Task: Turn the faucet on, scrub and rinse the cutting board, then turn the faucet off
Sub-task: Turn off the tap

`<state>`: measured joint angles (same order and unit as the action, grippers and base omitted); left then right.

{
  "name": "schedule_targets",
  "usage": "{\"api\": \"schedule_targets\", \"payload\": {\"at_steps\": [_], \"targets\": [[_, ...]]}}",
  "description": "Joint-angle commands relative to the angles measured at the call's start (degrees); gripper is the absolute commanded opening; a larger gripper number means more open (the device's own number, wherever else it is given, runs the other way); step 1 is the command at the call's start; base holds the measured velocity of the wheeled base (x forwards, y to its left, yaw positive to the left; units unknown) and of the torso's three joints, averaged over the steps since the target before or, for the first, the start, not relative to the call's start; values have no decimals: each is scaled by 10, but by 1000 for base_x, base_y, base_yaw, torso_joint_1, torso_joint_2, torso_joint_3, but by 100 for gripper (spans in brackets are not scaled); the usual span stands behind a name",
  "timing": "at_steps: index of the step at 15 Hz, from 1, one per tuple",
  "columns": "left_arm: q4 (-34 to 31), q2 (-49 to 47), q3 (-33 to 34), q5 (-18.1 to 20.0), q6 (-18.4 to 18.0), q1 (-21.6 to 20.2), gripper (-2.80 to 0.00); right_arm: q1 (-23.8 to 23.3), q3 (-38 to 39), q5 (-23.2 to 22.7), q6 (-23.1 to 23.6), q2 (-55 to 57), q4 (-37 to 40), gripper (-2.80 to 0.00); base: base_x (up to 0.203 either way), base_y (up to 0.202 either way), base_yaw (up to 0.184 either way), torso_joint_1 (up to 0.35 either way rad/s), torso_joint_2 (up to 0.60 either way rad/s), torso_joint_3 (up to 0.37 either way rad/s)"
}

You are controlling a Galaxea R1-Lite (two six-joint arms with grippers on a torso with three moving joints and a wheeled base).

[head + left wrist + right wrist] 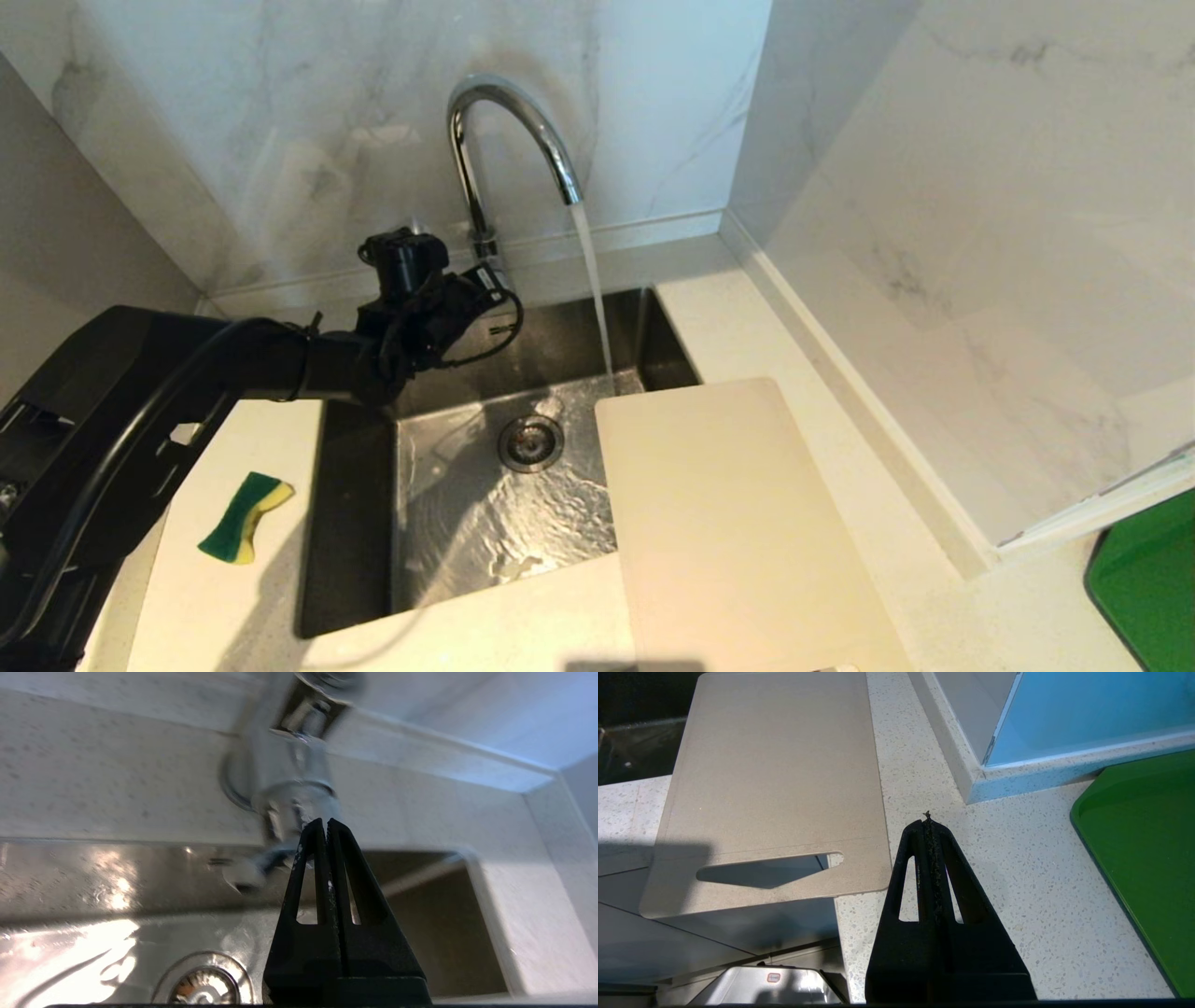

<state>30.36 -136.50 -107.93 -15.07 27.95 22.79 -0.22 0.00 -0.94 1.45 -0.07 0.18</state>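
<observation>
1. Faucet [509, 149]: chrome gooseneck, upper centre of the head view. Water runs from the spout into the sink [355, 523], landing just beside the far edge of the board.
2. Left tool [325, 822]: fingers pressed together, holding nothing. Tips sit at the faucet base, beside the thin lever [243, 877]; contact cannot be told.
3. Right tool [928, 820]: fingers pressed together, empty, hanging over bare bench [1017, 882] just right of the board's handle end.
4. Cutting board [728, 523]: off-white plastic, lower centre-right of the head view, lying flat. Its left part overhangs the sink; its right part rests on the bench.
5. Handle slot [766, 870]: at the near short end, which projects past the bench edge.
6. Handling, judged: thin, stiff and light. Likely slippery once wet and apt to skid while scrubbed. The best hold is probably the projecting near edge or the slot, where fingers can reach under.
7. Sponge [245, 516]: green and yellow, lower left of the head view, on the bench left of the sink, untouched.
8. Green tray [1148, 858]: right edge, well apart from the board.
</observation>
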Motion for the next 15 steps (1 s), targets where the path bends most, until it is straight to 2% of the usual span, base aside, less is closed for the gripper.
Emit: {"api": "schedule_targets", "payload": {"at_steps": [1, 8, 15], "targets": [[0, -15, -22, -2, 2, -9, -280, 0, 0, 0, 0, 1, 0, -280, 0, 0, 0, 0, 0, 0], [-1, -25, -33, 2, 1, -31, -280, 0, 0, 0, 0, 1, 0, -280, 0, 0, 0, 0, 0, 0], [-1, -23, -37, 22, 0, -60, -280, 0, 0, 0, 0, 1, 0, -280, 0, 0, 0, 0, 0, 0]]}}
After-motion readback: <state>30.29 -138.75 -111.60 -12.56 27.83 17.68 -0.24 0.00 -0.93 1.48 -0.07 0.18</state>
